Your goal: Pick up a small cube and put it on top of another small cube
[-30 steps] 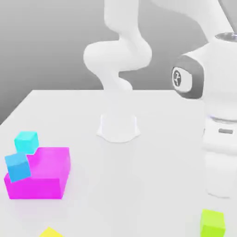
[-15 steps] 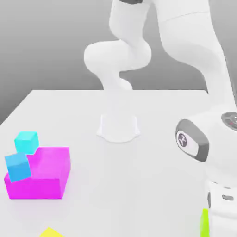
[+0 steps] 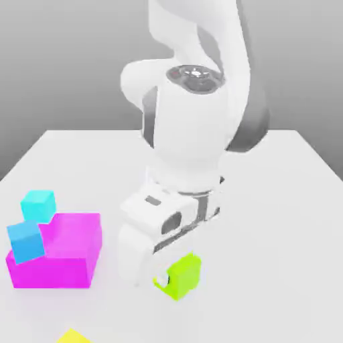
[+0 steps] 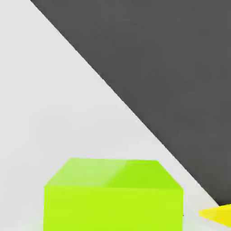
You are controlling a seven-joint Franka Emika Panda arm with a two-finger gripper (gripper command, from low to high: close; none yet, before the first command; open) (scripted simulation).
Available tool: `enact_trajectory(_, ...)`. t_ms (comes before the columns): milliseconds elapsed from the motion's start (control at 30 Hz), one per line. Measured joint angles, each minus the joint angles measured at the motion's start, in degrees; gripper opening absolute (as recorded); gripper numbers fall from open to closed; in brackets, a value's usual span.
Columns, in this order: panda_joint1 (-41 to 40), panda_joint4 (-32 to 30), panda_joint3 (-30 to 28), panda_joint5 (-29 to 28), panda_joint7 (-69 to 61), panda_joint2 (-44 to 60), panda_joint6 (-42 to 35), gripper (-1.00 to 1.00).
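Lime-green small cube (image 3: 179,275) clenched in the tool (image 3: 163,279), raised off the white bench (image 3: 281,221).

Item held: the small cube, tilted, at the tip of the white arm (image 3: 191,127), near the middle front of the bench; in the hand view it sits close under the camera (image 4: 113,194). Other stock on the bench: magenta block (image 3: 60,251) at the exterior view's left; one cyan cube (image 3: 25,241) resting against its front corner, a second cyan cube (image 3: 37,204) just behind it; a yellow cube (image 3: 72,336) at the front edge, apart from the rest.
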Motion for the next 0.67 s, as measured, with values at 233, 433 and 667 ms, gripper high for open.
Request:
enact_trajectory(233, -15.1, -8.4, -8.9, -4.6, 7.1, -14.7, -5.9, -1.00)
enact_trajectory(433, -25.1, -14.4, -15.1, -6.0, 10.2, -20.2, -5.7, -1.00)
enact_trajectory(667, -24.3, -17.0, -17.3, -4.1, 8.5, -12.6, 4.2, 1.00)
